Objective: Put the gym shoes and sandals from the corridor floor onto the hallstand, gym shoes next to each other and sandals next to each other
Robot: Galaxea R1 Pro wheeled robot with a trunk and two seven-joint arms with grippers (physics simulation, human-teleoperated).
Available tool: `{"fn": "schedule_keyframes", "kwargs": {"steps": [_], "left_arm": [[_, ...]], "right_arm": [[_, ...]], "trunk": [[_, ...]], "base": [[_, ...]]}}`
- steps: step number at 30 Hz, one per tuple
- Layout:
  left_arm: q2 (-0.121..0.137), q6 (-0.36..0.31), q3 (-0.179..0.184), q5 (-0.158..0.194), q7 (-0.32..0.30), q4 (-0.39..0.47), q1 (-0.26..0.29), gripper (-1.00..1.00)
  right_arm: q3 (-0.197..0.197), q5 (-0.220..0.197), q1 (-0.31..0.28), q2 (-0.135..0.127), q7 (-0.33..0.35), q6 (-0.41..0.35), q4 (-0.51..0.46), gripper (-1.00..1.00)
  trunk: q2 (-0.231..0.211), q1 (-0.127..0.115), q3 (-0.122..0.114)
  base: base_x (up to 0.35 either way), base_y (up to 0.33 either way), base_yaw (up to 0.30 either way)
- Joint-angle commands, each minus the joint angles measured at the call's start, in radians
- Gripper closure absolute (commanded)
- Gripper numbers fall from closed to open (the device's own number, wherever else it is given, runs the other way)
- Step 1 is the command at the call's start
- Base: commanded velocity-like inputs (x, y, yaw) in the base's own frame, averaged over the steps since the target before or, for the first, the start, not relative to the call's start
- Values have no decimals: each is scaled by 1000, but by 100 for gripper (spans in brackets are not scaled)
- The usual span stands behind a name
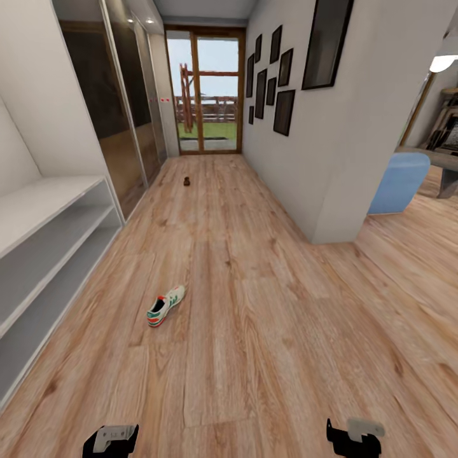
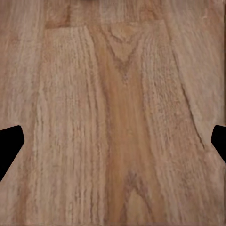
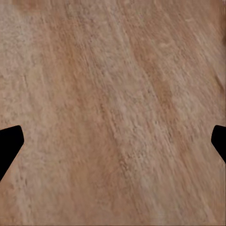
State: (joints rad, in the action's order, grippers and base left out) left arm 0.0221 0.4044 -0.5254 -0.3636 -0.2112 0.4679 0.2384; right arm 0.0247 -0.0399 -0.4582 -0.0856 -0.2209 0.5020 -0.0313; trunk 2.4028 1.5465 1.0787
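— What sits at your far left?

— The hallstand [image 1: 48, 219], pale grey-white, with its flat top and two open shelves under it. It runs along the left wall and nothing lies on the part I can see.

— And your left pincer?

— My left gripper [image 1: 111, 440] hangs low over the corridor floor [image 1: 267, 318], near the bottom edge of my head view. Through its wrist camera my left gripper [image 2: 113, 141] is spread wide, the dark fingertips [image 2: 9, 146] at opposite edges with bare planks between them. It pinches nothing.

— Any shoes?

— One gym shoe [image 1: 165, 306], white with green stripes, lies on the planks in front of me, somewhat left of centre and well apart from the rack. Far down the corridor, near the glass door [image 1: 205, 95], a small dark object [image 1: 186, 182] sits on the floor; too small to tell what it is.

— And the right side?

— My right gripper [image 1: 353, 439] hangs low too. In its wrist view my right gripper [image 3: 113, 141] is likewise spread, empty, over wood grain.
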Motion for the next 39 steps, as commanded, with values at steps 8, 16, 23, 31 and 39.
{"fn": "schedule_keyframes", "kwargs": {"steps": [8, 16, 23, 31, 39], "left_arm": [[-1, 2, -8, -6, -8, 0, 1, -100], [-1, 2, -8, -6, -8, 0, 1, -100], [-1, 2, -8, -6, -8, 0, 1, -100], [-1, 3, -8, -6, -8, 0, 1, -100], [-1, 3, -8, -5, -8, 1, 1, -100]], "right_arm": [[2, -3, -1, -6, 3, 4, 2, -100], [1, -3, -1, -5, 1, 4, 3, -100], [1, -2, -1, -1, 2, 4, 4, -100], [1, -2, -1, 1, 4, 4, 5, -100], [0, -1, -1, 2, 5, 4, 5, -100]], "trunk": [[0, 0, 1], [0, 0, 1], [0, 0, 1], [0, 0, 1], [0, 0, 1]], "base": [[313, -135, -4], [302, -171, 0], [295, -179, 0], [293, -182, 0], [292, -189, 0]]}}
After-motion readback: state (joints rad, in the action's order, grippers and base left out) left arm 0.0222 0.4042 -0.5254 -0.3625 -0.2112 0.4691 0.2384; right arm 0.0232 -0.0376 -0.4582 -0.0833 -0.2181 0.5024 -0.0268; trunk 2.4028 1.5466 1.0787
